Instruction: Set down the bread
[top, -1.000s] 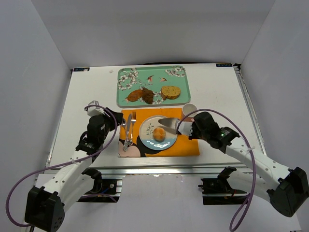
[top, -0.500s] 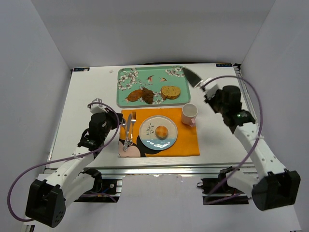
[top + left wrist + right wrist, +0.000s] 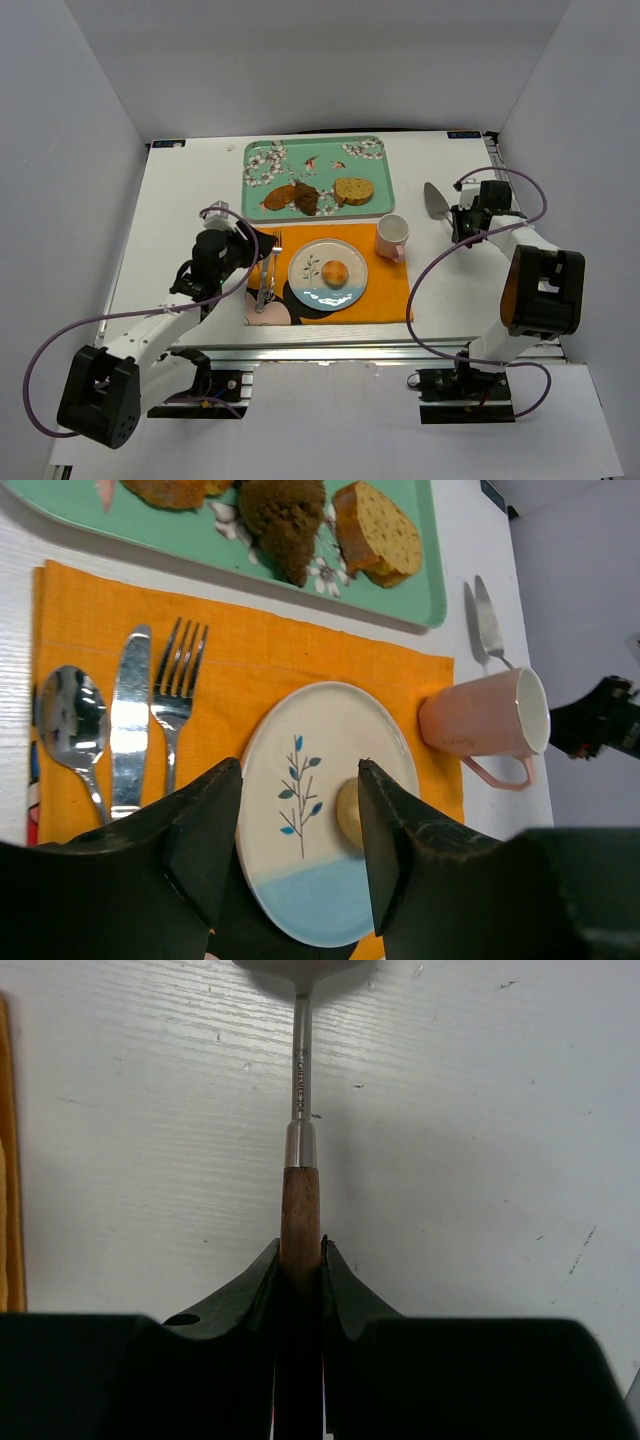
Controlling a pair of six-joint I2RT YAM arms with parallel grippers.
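Observation:
The bread (image 3: 336,272), a small round golden bun, sits on the white-and-blue plate (image 3: 305,283) on the orange placemat. In the left wrist view the bread (image 3: 349,813) is half hidden behind my right-hand finger (image 3: 395,840), right of the plate's middle. My left gripper (image 3: 264,247) hovers over the cutlery just left of the plate, open and empty (image 3: 300,772). My right gripper (image 3: 457,216) is out at the right of the table, shut on the wooden handle (image 3: 300,1210) of a metal server (image 3: 435,200) whose blade rests low over the white tabletop.
A teal floral tray (image 3: 365,168) at the back holds dark meat pieces (image 3: 292,196) and a tan bread slice (image 3: 353,189). A pink mug (image 3: 392,235) stands at the placemat's right corner. Fork (image 3: 178,695), knife (image 3: 128,725) and spoon (image 3: 68,715) lie left of the plate.
My right arm swung the server from over the plate up to the back right, then down beside the mug. The bun stayed on the plate. My left gripper shifted slightly right.

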